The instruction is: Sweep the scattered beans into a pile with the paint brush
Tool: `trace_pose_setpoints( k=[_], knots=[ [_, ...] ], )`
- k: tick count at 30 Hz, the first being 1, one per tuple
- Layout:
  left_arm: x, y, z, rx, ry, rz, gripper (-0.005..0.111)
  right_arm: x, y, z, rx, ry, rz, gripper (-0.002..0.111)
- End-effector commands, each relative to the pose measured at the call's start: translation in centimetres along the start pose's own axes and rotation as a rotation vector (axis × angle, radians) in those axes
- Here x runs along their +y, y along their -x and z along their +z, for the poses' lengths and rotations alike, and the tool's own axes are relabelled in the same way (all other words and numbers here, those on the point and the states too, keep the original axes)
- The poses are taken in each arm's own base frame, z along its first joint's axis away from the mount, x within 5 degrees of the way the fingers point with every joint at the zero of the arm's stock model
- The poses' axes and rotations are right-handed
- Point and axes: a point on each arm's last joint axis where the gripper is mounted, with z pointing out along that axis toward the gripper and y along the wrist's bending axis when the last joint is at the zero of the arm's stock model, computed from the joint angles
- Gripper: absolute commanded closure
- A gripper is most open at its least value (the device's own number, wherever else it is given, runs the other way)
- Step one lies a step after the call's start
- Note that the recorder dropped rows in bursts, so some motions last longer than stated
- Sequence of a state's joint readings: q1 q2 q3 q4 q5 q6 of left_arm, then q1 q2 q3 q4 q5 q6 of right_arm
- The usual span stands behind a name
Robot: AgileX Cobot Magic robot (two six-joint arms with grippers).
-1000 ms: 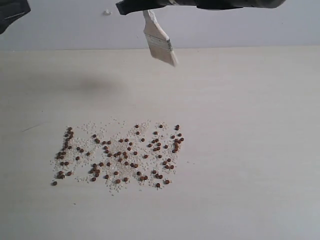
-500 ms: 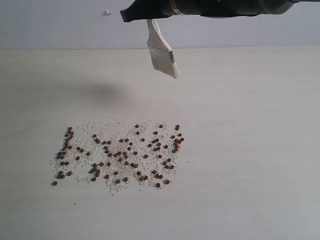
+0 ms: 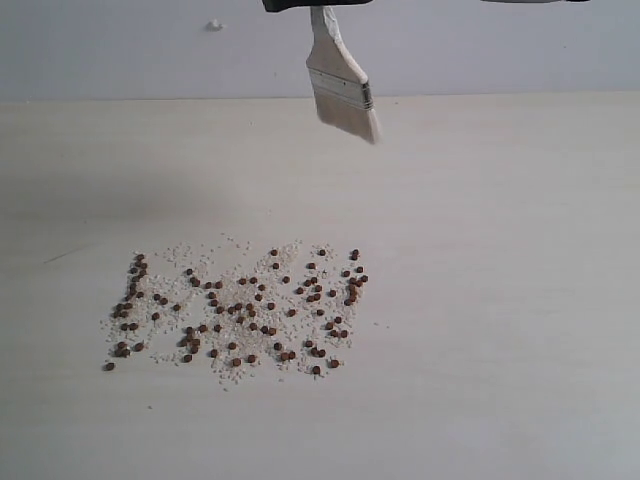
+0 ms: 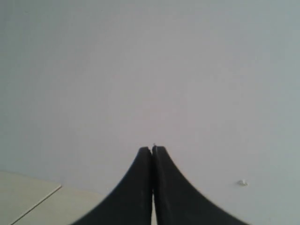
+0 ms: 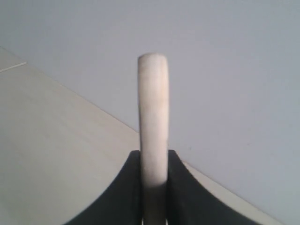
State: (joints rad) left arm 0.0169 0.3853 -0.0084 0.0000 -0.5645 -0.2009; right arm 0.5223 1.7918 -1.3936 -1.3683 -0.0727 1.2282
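Pale bench [image 3: 500, 300] and a blank grey wall [image 3: 500, 50] framed the scene as the right tool [image 5: 153, 157] held the paint brush [image 3: 338, 72] aloft at the top of the exterior view. Its jaws were clamped on the wooden handle [image 5: 153, 108], closed against both flat sides. The brush hung bristles [image 3: 350, 118] down and slightly tilted, clear of the bench and well apart from the beans [image 3: 235, 310]. These lay scattered in a loose, broad patch among whitish grains [image 3: 185, 255] toward the near left of the bench. Nothing had been gathered yet.

The high carry appeared meant to keep the bristles from dragging before any sweep. The grip far up the handle would leave the ferrule [image 3: 341, 89] and bristles free to reach the surface. The left tool [image 4: 152, 152], jaws pressed together on nothing, pointed at the wall, still moving and turning. Judging by the layout, the brush would need to descend beside the patch's outer edge before any stroke inward.
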Motion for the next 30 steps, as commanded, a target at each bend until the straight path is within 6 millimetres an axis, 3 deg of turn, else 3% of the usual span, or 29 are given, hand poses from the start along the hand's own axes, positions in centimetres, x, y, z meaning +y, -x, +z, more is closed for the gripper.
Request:
trace_pose_setpoints(
  k=[1,5,12,20,30],
  knots=[
    [0.1,-0.1,-1.3,0.017,0.015,-0.020,0.107,0.0,1.1,-1.5,-0.029,0.000,-0.034,0.108],
    [0.0,0.0,-2.7,0.013,0.004,0.002,0.107,0.0,1.8,-2.7,-0.052,-0.003,-0.077,0.108],
    [0.2,-0.9,-3.6,0.107,0.021,-0.026,0.107,0.3,1.4,-4.0,-0.048,0.013,-0.162,0.108],
    [0.4,-1.8,-3.7,0.206,0.055,-0.148,0.107,0.9,0.9,-4.0,-0.053,0.072,-0.191,0.108],
    [0.5,-2.5,-3.9,0.280,0.074,-0.148,0.107,1.1,0.8,-4.0,-0.056,0.090,-0.184,0.108]
  ],
)
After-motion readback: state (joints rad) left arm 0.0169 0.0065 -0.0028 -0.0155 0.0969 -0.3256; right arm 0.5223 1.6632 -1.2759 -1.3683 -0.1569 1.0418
